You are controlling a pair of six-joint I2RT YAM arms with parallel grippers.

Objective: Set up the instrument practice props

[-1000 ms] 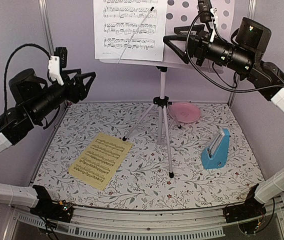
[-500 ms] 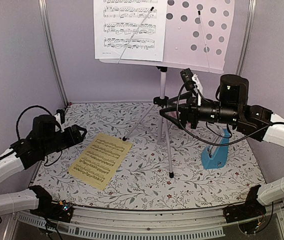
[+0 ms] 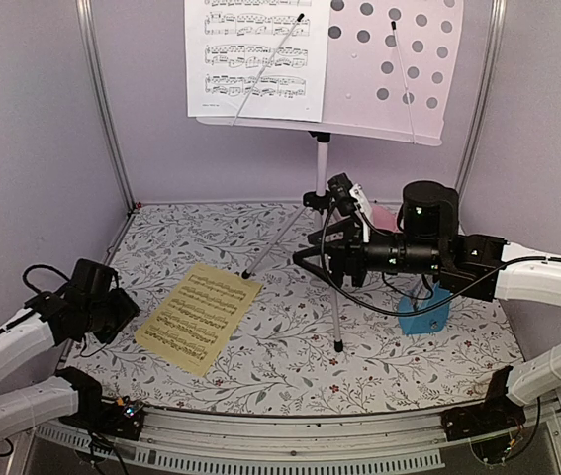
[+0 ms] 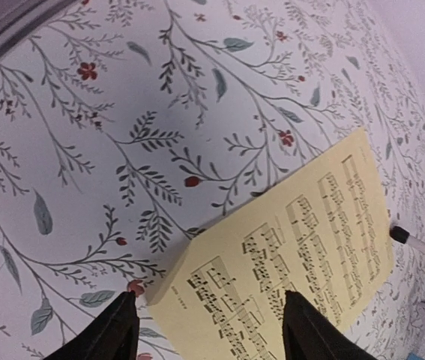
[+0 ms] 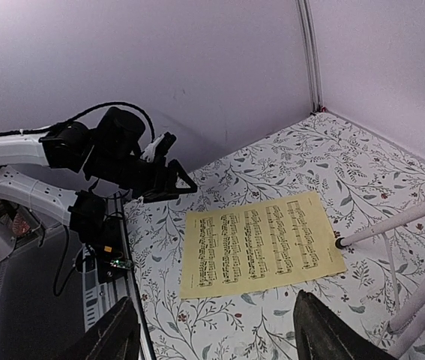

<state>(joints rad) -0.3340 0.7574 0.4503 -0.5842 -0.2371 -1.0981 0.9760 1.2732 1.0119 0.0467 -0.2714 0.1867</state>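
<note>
By the yellow sheet [image 4: 302, 232], left pincer [image 4: 208, 319] (jaws apart) hangs low.

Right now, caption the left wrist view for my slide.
Open left hand hovers over a corner of the yellow sheet.

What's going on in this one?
A two-armed robot is setting up music practice props. The white sheet already sits on the music stand; the yellow sheet lies flat on the table. The left gripper hovers low at that sheet's corner, jaws open, holding nothing. The right gripper, also open and empty, points toward it. The blue metronome stands at the table's right side.
</note>
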